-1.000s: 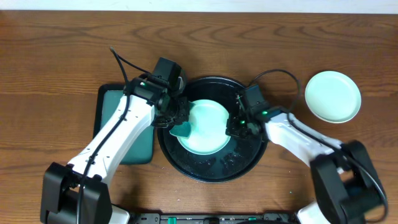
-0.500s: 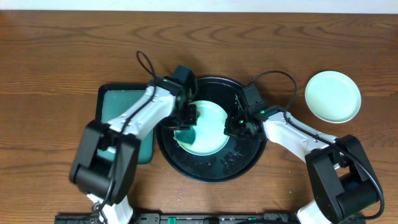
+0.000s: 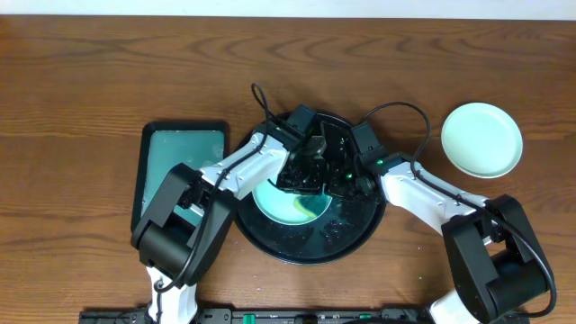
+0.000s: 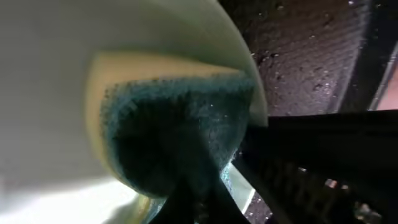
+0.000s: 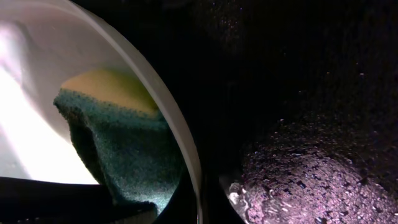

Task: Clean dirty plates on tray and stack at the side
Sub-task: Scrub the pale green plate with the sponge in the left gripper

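The round black tray [image 3: 306, 255] sits mid-table, wet. A mint-green plate [image 3: 277, 203] lies in it. My left gripper [image 3: 304, 175] is shut on a teal and yellow sponge [image 4: 174, 130] and presses it on the plate [image 4: 43, 93] near its right rim. My right gripper [image 3: 345, 183] is shut on the plate's right rim [image 5: 177, 130]. The sponge [image 5: 118, 149] also shows in the right wrist view, just inside that rim. The left arm hides much of the plate from above. A third plate is not in view.
A pale plate [image 3: 481, 139] lies alone on the wood at the far right. A rectangular black tray with a green pad [image 3: 180, 166] lies left of the round tray. The tray floor [image 5: 298, 155] is beaded with water.
My left gripper has swept the sponge rightward across the plate, from its left edge to its right side. The rectangular tray is still partly covered. The right gripper has held still.
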Controlling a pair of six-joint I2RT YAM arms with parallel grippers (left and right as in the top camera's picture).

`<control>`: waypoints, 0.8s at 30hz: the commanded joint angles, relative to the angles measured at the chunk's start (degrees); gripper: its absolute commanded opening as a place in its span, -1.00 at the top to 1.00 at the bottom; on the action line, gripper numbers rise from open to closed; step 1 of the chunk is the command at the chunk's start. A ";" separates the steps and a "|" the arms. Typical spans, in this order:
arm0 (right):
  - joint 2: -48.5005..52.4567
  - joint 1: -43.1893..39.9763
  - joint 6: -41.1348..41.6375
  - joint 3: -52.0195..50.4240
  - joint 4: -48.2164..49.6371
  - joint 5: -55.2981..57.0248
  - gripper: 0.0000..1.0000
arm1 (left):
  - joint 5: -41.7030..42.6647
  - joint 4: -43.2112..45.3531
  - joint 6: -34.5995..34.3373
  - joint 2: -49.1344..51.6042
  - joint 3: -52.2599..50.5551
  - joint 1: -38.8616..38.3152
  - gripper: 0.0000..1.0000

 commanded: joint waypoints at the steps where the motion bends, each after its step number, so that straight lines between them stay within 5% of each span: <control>1: 2.58 0.87 -0.11 -0.50 -0.70 1.53 0.97 | 6.69 2.16 -1.73 2.69 -0.59 -1.27 0.86; 14: 2.58 0.87 -0.11 -0.50 -1.29 0.94 0.97 | -35.08 -5.88 -4.15 2.67 -0.57 15.34 0.86; 24: 2.58 0.87 -0.15 -0.50 -1.27 0.98 0.97 | -52.17 -12.90 -5.88 2.67 -0.57 16.22 0.86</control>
